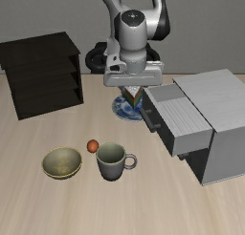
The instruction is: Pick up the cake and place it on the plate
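Hand point(134, 94) over the plate point(122, 110), cake point(92, 145) between the fingers.
We see the hand hanging just above the plate, and we cannot tell whether it is open or closed. Just beside the plate, toward the exterior view's right, stands a grey cabinet point(218, 105) with its drawer point(172, 115) pulled out. The cake is between the fingers, just above the plate.

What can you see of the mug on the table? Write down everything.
The mug is pale grey-green and looks like glazed ceramic. It stands upright on the wooden table, mouth up, loop handle toward the exterior view's right. A small reddish ball sits close beside it; a bowl lies apart on the exterior view's left.
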Motion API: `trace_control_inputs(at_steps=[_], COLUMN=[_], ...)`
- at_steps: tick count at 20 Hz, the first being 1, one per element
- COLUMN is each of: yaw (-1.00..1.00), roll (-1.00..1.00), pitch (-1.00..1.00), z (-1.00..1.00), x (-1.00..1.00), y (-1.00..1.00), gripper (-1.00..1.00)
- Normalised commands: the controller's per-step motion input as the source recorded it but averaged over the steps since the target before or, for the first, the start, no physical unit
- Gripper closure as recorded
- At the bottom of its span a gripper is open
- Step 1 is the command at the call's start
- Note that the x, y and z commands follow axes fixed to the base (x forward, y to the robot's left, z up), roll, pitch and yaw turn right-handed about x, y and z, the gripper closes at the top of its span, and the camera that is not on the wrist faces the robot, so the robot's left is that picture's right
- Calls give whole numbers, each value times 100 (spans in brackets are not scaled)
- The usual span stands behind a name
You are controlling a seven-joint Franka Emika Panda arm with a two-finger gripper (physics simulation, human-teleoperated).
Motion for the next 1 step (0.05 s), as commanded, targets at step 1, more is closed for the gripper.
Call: trace_control_inputs(at_steps=[1], yaw=[0], roll=[0], pitch=[0], z=[0], x=[0], y=[0], gripper=[-100])
